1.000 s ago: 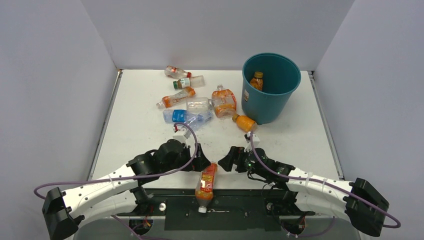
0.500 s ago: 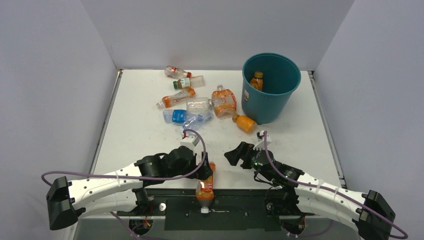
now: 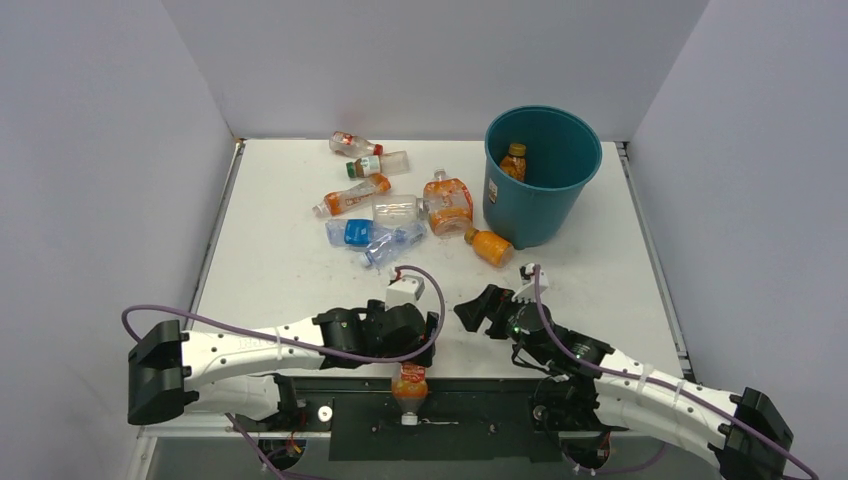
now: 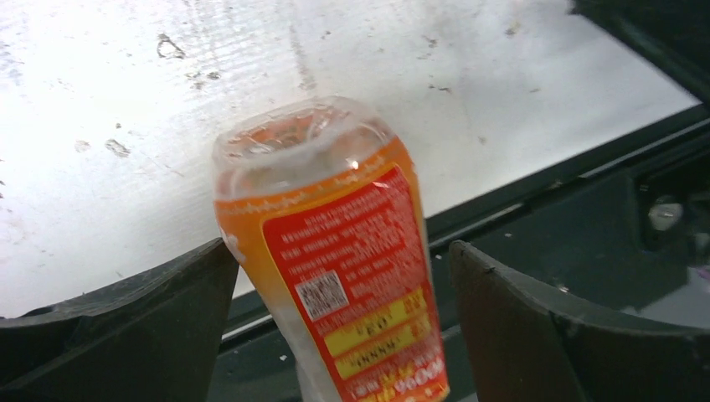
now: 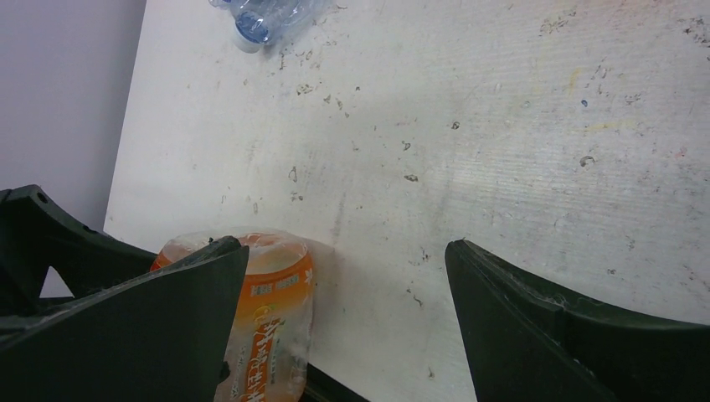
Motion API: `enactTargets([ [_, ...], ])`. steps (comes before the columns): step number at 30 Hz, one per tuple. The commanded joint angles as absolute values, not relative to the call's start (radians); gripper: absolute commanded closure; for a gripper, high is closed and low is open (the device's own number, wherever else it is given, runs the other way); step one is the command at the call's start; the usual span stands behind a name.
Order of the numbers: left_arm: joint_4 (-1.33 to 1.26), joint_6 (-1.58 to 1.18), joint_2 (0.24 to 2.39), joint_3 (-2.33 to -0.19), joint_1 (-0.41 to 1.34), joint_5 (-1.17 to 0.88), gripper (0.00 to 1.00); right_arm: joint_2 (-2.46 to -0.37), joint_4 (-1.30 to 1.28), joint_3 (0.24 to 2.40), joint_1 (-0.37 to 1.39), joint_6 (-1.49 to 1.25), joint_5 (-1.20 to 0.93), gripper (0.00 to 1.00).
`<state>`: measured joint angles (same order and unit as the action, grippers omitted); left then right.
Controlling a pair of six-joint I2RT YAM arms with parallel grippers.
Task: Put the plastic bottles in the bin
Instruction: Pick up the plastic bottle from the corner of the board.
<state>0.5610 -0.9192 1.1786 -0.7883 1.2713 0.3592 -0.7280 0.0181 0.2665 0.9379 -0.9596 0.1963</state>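
Observation:
An orange-labelled plastic bottle (image 3: 410, 383) lies across the near table edge, cap end hanging over the dark base. My left gripper (image 3: 414, 338) is open and straddles it; in the left wrist view the bottle (image 4: 335, 251) stands between the fingers (image 4: 126, 335), with a gap on each side. My right gripper (image 3: 480, 308) hovers open just right of it, and its wrist view shows the same bottle (image 5: 272, 318) beside its left finger. Several more bottles (image 3: 400, 208) lie mid-table. The teal bin (image 3: 545, 215) stands at the back right with one bottle (image 3: 514, 160) inside.
An orange bottle (image 3: 488, 245) lies against the bin's foot. A blue-labelled bottle (image 3: 350, 232) and a crushed clear one (image 3: 392, 243) are the nearest of the cluster. Grey walls close the table on three sides. The dark mounting frame (image 3: 470, 410) runs below the near edge.
My left gripper has swung right and toward the near edge, now covering the bottle's upper half. The right gripper has shifted slightly right and away from the bottle. The bottle has stayed put.

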Motion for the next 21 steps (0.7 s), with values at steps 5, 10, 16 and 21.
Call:
enactTargets([
  [5, 0.5, -0.893, 1.224, -0.801, 1.266, 0.395, 0.32, -0.667, -0.061, 0.322, 0.944, -0.921, 0.233, 0.09],
  [10, 0.491, -0.894, 1.177, -0.795, 1.256, 0.388, 0.57, -0.641, -0.119, 0.397, 0.945, -0.856, 0.219, 0.09],
  [16, 0.309, -0.915, 0.922, -0.712, 1.15, 0.351, 0.68, -0.586, -0.125, 0.472, 0.945, -0.723, 0.188, 0.09],
  [21, -0.14, -1.048, 0.656, -0.497, 0.99, 0.358, 0.84, -0.51, 0.075, 0.407, 0.944, -0.745, 0.101, 0.1],
])
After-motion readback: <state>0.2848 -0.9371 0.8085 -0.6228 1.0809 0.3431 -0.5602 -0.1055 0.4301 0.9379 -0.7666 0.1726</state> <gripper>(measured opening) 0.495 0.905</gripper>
